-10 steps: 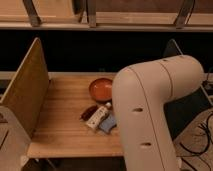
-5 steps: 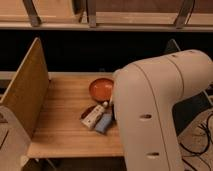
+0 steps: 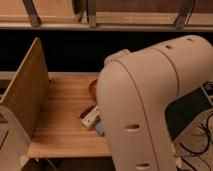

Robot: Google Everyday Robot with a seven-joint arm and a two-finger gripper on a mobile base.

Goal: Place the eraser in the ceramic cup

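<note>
Gripper hidden behind white arm (image 3: pixel 150 100), its state untellable, white-and-red bottle (image 3: pixel 91 118) lying on wooden table (image 3: pixel 60 127)

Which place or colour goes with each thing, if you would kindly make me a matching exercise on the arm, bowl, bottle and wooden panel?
Things: 1 arm; 2 bowl; 3 bottle; 4 wooden panel.
Descriptions: A upright at the table's left side; B white, filling the right foreground; C orange-red, mostly hidden behind the arm; D lying on the table.
Pairs: 1-B; 2-C; 3-D; 4-A. The gripper is out of view.
</note>
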